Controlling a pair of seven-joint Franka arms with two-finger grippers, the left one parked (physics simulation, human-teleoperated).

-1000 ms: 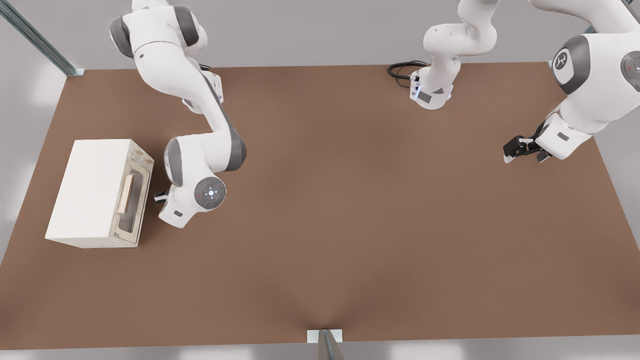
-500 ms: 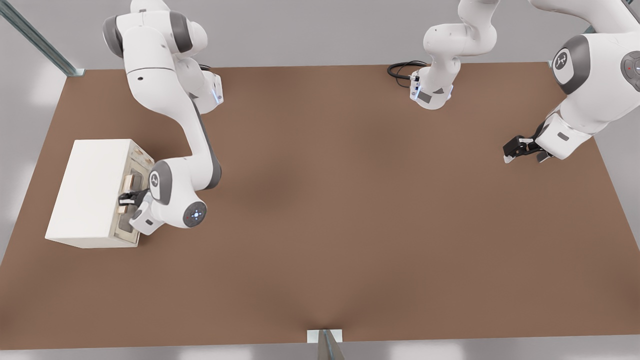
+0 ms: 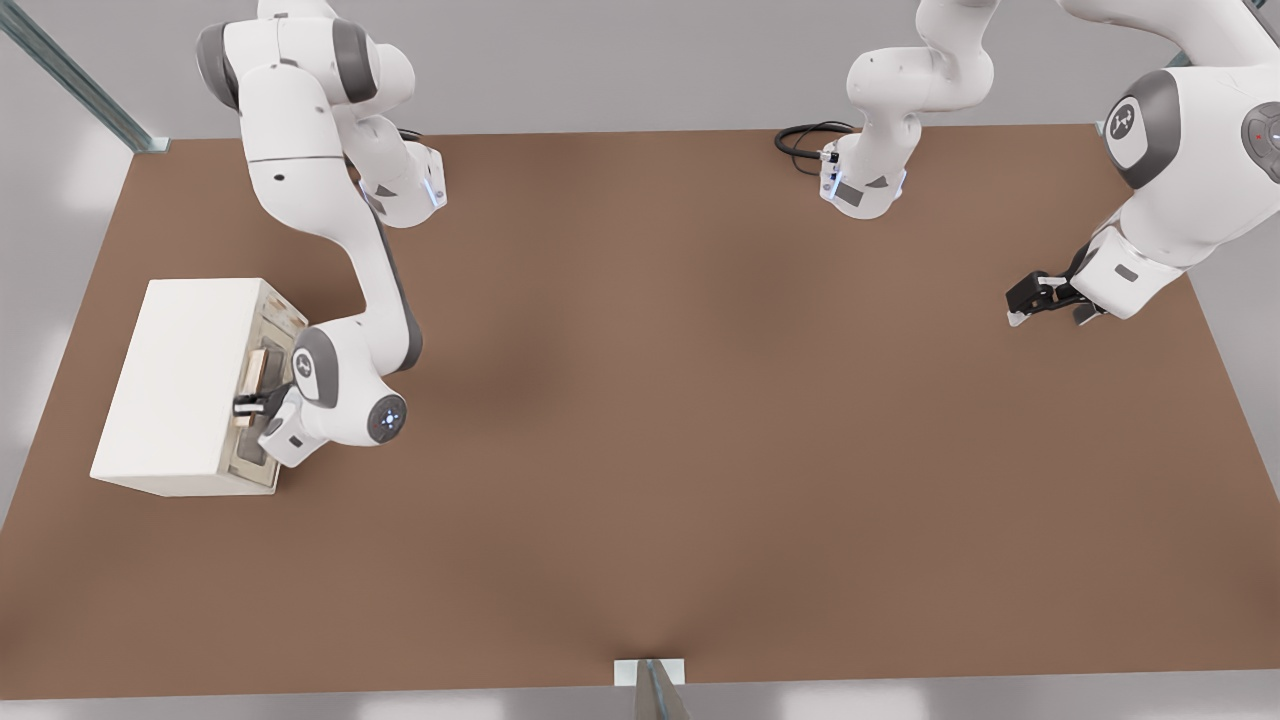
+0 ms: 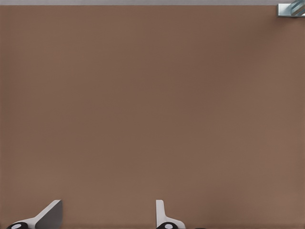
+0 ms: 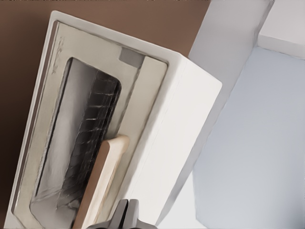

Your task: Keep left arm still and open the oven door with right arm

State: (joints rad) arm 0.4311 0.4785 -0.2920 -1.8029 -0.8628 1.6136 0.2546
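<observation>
Reaching across the table [image 3: 700, 450], the right arm [image 3: 330, 220] places its gripper [image 3: 250, 403] at the front of the oven [image 3: 180, 385], on the front view's left. In the right wrist view the two fingers [image 5: 125, 217] lie pressed together with no gap visible between them, and nothing is held between them. The fingertips sit just beside the near end of the handle [image 5: 102, 179]; whether they touch it cannot be told. In the front view the gripper overlaps the lower part of the handle [image 3: 258, 372].

Counts: one oven, one door [image 5: 86, 138], one handle, one window [image 5: 88, 143], two arms in the front view.

Door state: the door lies flush against the oven body, closed. It faces toward the front view's right, toward the middle of the table. The door's long axis runs along the oven's front face, from the far side of the table toward the near side in the front view. The handle is a tan bar that runs parallel to that axis, beside the window and near the door's upper edge. A dark rack shows through the window in the right wrist view.

Oven position: it stands on the table near the edge on the front view's left, well apart from the other arm.
</observation>
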